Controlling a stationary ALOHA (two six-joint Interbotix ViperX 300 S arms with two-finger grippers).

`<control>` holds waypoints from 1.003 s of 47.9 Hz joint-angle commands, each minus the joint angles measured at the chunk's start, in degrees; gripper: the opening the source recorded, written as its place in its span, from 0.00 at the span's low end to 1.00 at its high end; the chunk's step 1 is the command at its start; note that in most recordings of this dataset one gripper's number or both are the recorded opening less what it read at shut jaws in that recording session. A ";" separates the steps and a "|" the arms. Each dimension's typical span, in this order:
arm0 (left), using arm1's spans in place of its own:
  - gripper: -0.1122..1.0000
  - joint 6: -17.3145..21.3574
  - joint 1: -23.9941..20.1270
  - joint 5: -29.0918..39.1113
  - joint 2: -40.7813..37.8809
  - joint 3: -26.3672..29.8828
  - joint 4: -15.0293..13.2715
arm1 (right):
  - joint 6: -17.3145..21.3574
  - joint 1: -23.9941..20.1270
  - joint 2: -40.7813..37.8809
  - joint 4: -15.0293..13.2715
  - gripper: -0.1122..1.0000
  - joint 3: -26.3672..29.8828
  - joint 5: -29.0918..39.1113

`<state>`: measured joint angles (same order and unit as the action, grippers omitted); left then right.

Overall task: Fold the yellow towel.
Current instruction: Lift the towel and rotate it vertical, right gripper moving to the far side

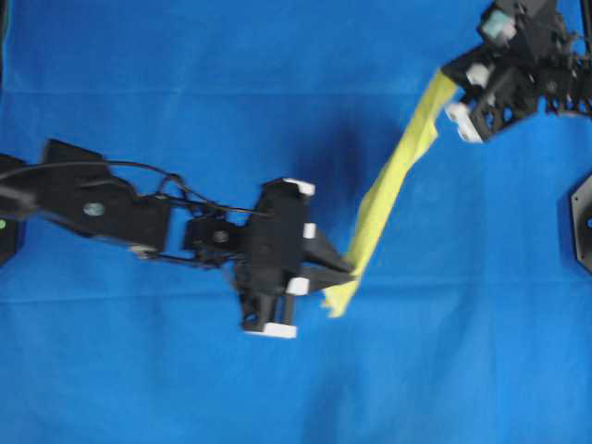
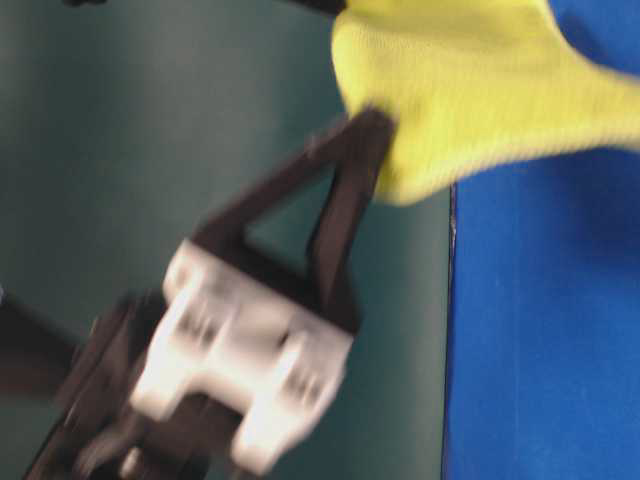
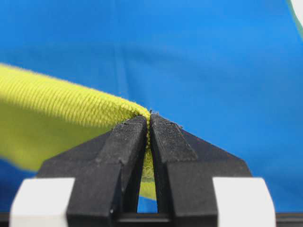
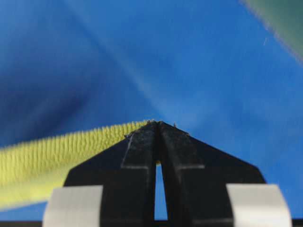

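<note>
Your left hand [image 3: 149, 118]: jaws closed, pinching corner of yellow towel [image 1: 393, 190], tips meeting on fabric in left wrist view. Your right hand [image 4: 158, 124]: jaws closed on opposite end of towel, cloth trailing off to left of its tips. Towel off surface, stretched as narrow diagonal strip between both hands, lower end near centre of overhead view, upper end at top right. Blue cloth [image 1: 139, 370] spread beneath everything.
</note>
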<state>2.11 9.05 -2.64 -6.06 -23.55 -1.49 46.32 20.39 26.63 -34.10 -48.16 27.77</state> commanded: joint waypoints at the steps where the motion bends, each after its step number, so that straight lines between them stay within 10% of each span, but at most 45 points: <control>1: 0.13 0.79 1.67 -1.14 -1.76 4.48 0.09 | -0.09 2.90 -1.93 -1.58 0.11 2.99 -2.02; 22: 0.13 2.64 1.67 -1.23 -8.61 13.80 0.00 | -0.09 4.57 -9.14 -3.96 0.11 8.70 -3.78; 48: 0.13 2.72 1.41 -1.49 -18.81 27.33 0.09 | 0.79 4.83 2.72 -3.60 0.11 -1.58 1.05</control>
<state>4.66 8.88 -4.66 -25.49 0.97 -1.58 47.02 23.38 28.13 -37.35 -49.83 28.56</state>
